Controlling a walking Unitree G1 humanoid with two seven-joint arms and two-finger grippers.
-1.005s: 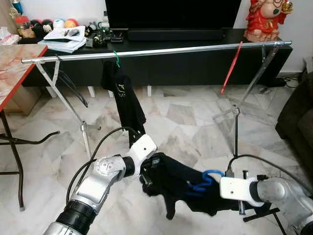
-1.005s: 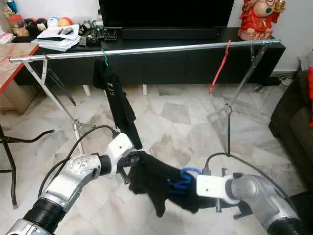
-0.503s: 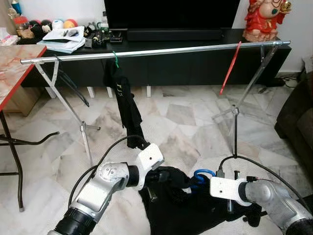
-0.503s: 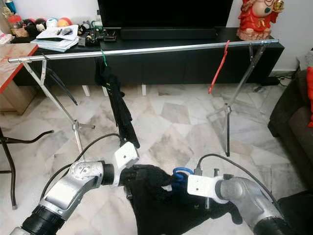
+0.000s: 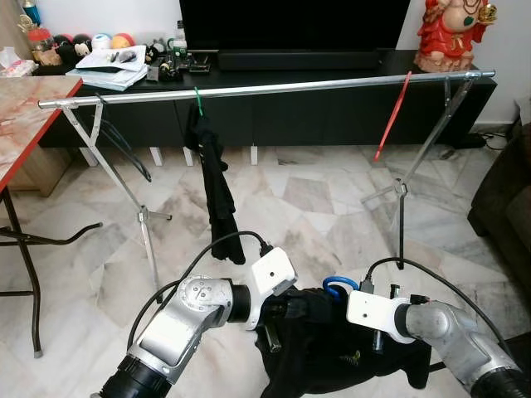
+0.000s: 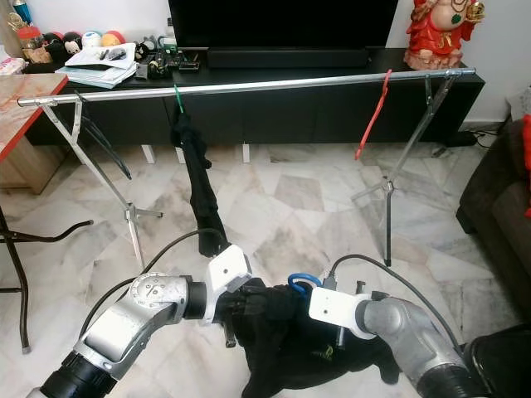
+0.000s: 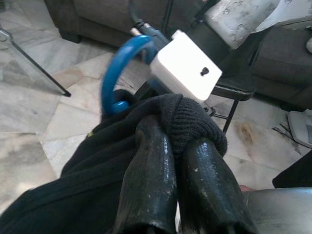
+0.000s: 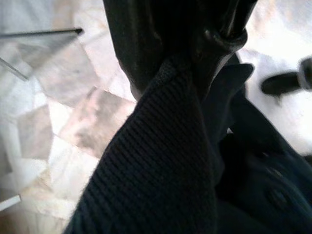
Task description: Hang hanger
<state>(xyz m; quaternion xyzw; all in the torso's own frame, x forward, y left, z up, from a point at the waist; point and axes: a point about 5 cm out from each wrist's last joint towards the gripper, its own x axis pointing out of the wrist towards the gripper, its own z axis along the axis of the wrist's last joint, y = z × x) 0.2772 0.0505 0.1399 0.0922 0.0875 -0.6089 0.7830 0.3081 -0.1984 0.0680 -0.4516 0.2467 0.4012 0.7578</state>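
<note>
Low in the frame, the left gripper [image 7: 181, 141] and right gripper [image 8: 187, 53] both pinch the black garment [image 5: 332, 352] carrying the blue hanger [image 5: 336, 286].

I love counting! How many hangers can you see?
4: a dark hanger, green hanger and red hanger on the rail; blue hanger in the held garment. More may hide.

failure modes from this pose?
1. The black knit garment is pinched only at its folded edge by the left gripper and right gripper, so it may slip.
2. The blue plastic hanger pokes out just by its hook; its seating is hidden.
3. The silver rail is far above; the hanging cloth may drag.
</note>
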